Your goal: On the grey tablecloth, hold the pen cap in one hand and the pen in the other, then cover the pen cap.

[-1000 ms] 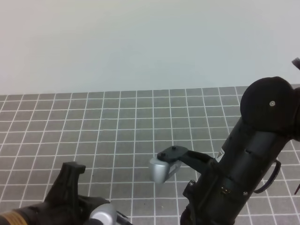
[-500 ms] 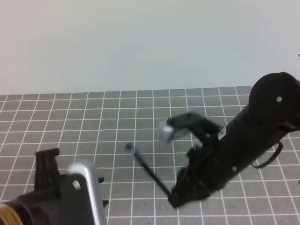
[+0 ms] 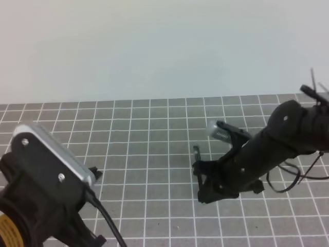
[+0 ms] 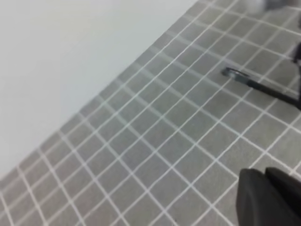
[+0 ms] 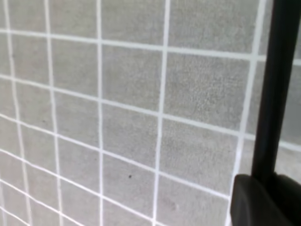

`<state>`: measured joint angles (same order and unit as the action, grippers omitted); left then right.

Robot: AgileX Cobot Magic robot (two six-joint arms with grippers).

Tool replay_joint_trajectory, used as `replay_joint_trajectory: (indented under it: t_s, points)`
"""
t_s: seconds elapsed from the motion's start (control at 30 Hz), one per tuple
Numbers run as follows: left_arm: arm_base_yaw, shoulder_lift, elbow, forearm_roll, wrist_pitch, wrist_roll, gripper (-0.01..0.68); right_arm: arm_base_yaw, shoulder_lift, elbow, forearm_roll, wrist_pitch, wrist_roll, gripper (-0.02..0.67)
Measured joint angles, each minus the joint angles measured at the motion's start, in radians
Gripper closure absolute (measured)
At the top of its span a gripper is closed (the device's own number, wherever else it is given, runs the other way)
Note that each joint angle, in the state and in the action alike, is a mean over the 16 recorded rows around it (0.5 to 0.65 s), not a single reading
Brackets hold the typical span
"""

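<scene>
- Nearest in the exterior high view, at lower left, the left arm's bulky wrist fills the corner. The left gripper [image 4: 270,195] shows only as dark fingertips at the lower right of the left wrist view, and its jaws are together. Nothing can be made out between them, so whether the pen cap is pinched there I cannot tell. No cap is visible in any view.
- At the middle right of the exterior high view, the right gripper [image 3: 205,180] is clamped on the pen [image 3: 197,154], which sticks up and away from the fingers with its upper end free.
- The right wrist view shows the shaft as a straight black bar up the right edge, rising from the dark fingers [image 5: 256,200] at lower right. The left wrist view has it at upper right, with a pale end pointing toward the frame's middle.
- The pen looks light, thin, stiff and smooth. I judge it prone to twisting or sliding in a two-finger pinch, so a hold low on the shaft, as now, leaves the writing end clear for capping.
- A cap this small would be lighter still and easy to flick away. It is best held across its body, with the open mouth free.
- Farthest, the grey tablecloth [image 3: 128,134] runs back to a pale wall across the upper half of the frame.
</scene>
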<state>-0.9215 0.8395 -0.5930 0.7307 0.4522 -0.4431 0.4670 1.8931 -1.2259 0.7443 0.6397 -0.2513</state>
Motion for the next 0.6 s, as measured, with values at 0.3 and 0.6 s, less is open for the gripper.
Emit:
replay_joint_trajectory:
  t_s: [0.3,0.6]
  points:
    - [0.000,0.001,0.000,0.153,0.006,-0.277,0.672,-0.020,0.093,0.000,0.091,-0.021,-0.028,0.583]
    - [0.000,0.002,0.000,0.216,-0.019,-0.357,0.673,-0.020,0.106,0.000,0.101,-0.012,-0.030,0.515]
